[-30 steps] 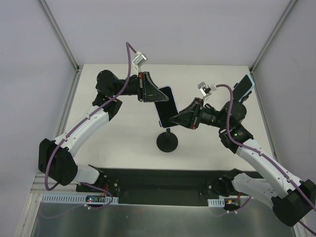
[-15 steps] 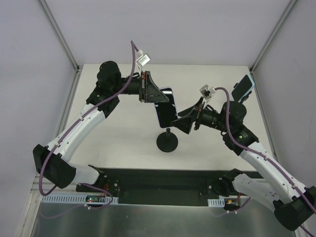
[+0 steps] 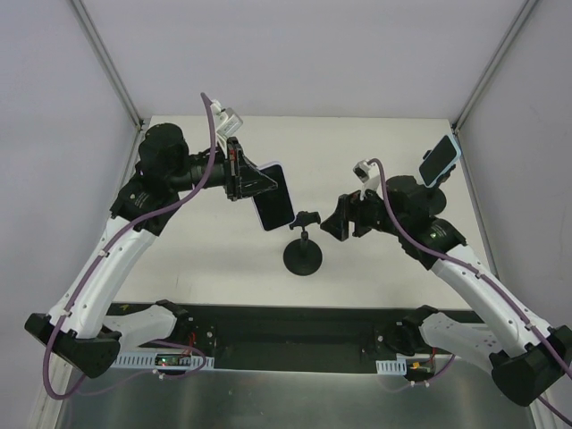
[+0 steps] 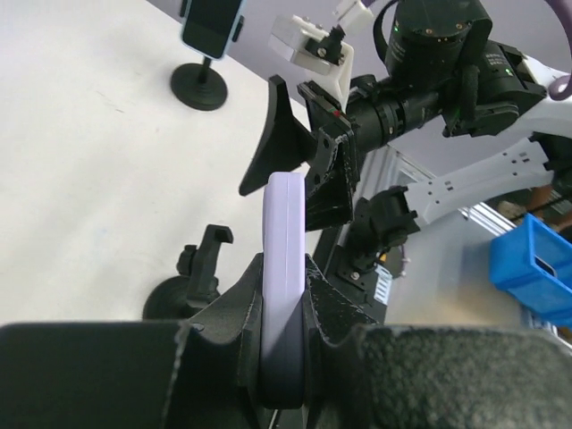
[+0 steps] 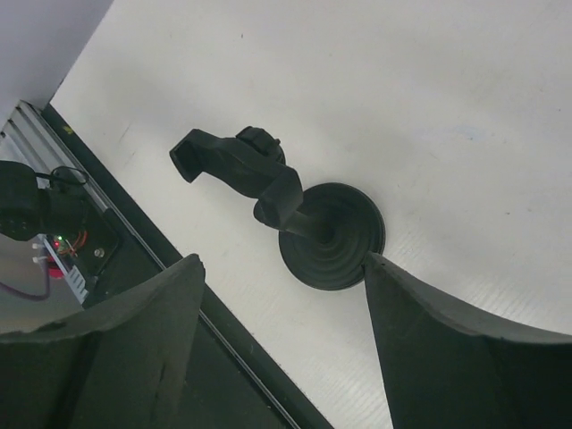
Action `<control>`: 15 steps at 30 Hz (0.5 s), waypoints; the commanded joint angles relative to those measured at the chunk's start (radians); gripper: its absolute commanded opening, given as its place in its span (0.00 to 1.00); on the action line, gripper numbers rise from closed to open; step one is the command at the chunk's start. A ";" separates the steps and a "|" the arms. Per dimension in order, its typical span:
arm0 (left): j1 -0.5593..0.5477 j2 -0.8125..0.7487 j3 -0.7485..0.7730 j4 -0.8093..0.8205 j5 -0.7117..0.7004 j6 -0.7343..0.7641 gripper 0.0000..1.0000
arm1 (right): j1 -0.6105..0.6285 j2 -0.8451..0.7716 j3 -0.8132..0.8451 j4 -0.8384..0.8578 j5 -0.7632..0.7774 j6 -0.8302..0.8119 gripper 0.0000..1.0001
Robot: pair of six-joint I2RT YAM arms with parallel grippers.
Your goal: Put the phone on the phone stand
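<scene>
The lavender phone (image 3: 275, 207) hangs in the air left of the phone stand, with my left gripper (image 3: 254, 184) shut on its upper end. In the left wrist view the phone (image 4: 286, 232) shows edge-on, pinched between the two fingers (image 4: 241, 304). The black phone stand (image 3: 303, 254) has a round base and an empty clamp head (image 3: 307, 219) in mid-table. My right gripper (image 3: 337, 223) stands open just right of the clamp, holding nothing. In the right wrist view the stand (image 5: 331, 234) lies between and beyond the spread fingertips of that gripper (image 5: 284, 261).
A second stand carrying a light-blue-cased phone (image 3: 439, 161) stands at the back right, also seen as a phone (image 4: 212, 27) in the left wrist view. A black strip (image 3: 286, 326) runs along the table's near edge. A blue bin (image 4: 536, 268) sits off the table.
The right gripper opened, let go of the phone and drew back to the right. The left arm carried the phone leftward, uncovering the stand's clamp.
</scene>
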 commanded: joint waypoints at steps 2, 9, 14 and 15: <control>0.002 -0.043 -0.010 0.008 -0.134 0.071 0.00 | 0.065 0.042 0.073 -0.013 0.107 -0.057 0.69; 0.002 -0.057 -0.044 0.005 -0.219 0.067 0.00 | 0.210 0.139 0.167 -0.073 0.503 -0.035 0.54; 0.002 -0.068 -0.059 0.000 -0.219 0.081 0.00 | 0.222 0.164 0.170 -0.053 0.508 -0.042 0.54; 0.000 -0.066 -0.059 -0.002 -0.219 0.083 0.00 | 0.222 0.170 0.174 -0.052 0.492 -0.043 0.53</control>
